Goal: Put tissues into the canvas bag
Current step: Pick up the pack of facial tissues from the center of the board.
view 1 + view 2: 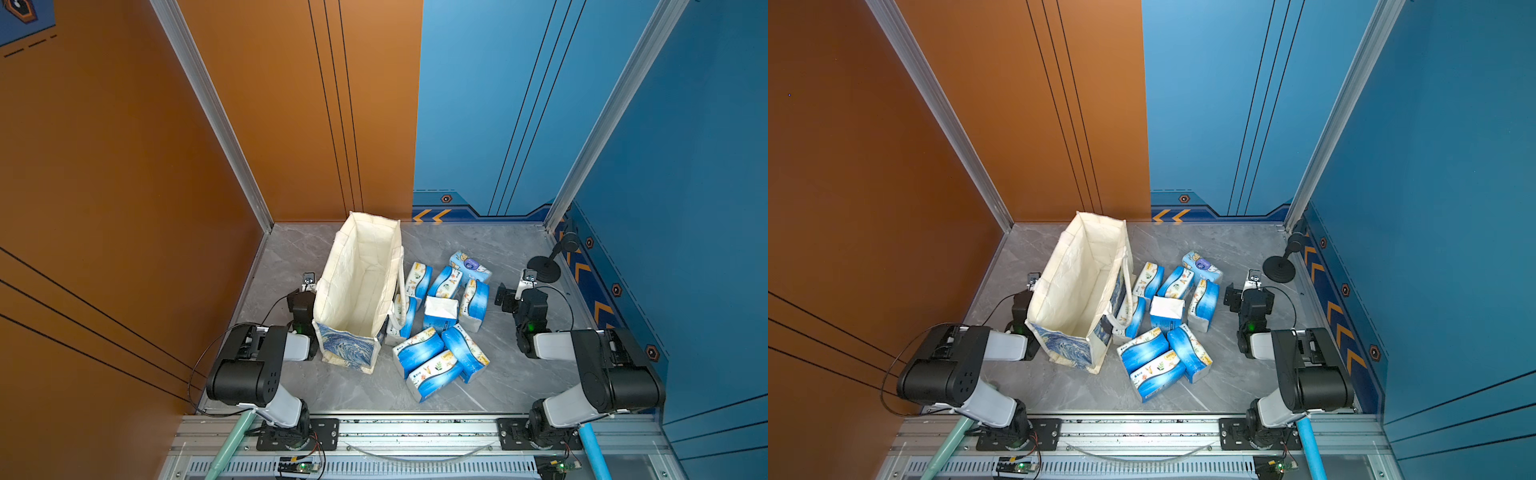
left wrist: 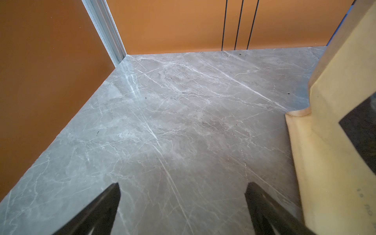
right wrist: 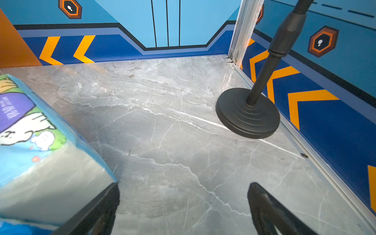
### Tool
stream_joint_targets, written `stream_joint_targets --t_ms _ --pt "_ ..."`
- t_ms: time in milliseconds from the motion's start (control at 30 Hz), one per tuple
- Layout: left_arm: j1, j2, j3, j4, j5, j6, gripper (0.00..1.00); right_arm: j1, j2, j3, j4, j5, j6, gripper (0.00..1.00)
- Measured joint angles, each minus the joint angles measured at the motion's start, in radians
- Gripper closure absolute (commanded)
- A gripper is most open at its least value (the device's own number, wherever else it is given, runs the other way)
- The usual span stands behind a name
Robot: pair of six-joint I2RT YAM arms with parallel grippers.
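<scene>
Though soft, brick-shaped glossy tissues [image 1: 417, 350]

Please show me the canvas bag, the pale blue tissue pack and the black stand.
canvas bag [image 1: 361, 270]: in a top view, inner cream wall.
pale blue tissue pack [image 1: 471, 266]: in a top view, printed top face.
black stand [image 3: 247, 115]: right wrist view, round base.

Two arms [image 1: 266, 353]: black joint housings [image 1: 243, 376], pale-grey links [image 1: 284, 405].
</scene>
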Motion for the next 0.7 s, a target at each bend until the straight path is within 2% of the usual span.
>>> stream_joint_targets --t_ms 100,133,200,300,433,500,600,700 --pt "0.017 0.000 0.005 -0.010 0.048 -0.008 0.25 0.000 0.000 0.000 0.000 -0.002 -0.002 0.17" --pt "0.024 0.000 0.007 -0.011 0.061 -0.008 0.30 -0.002 0.000 0.000 0.000 -0.005 -0.002 0.21" --pt "0.032 0.000 0.010 -0.019 0.076 -0.006 0.39 -0.003 0.000 0.000 -0.002 -0.009 0.007 0.24" --pt "0.034 -0.036 0.036 -0.109 0.077 -0.011 0.49 -0.013 -0.034 0.016 -0.081 -0.008 0.020 0.24" --pt "-0.003 -0.209 0.115 -0.312 0.008 -0.013 0.49 -0.037 -0.201 0.072 -0.245 0.000 0.050 0.24" --pt "-0.035 -0.310 0.179 -0.427 -0.038 -0.024 0.55 -0.040 -0.293 0.111 -0.328 0.007 0.065 0.23" --pt "-0.071 -0.438 0.347 -0.664 -0.102 -0.064 0.60 -0.040 -0.380 0.246 -0.529 0.007 0.095 0.23" --pt "-0.075 -0.527 0.541 -0.900 -0.139 -0.114 0.59 -0.039 -0.403 0.388 -0.720 -0.017 0.135 0.23"
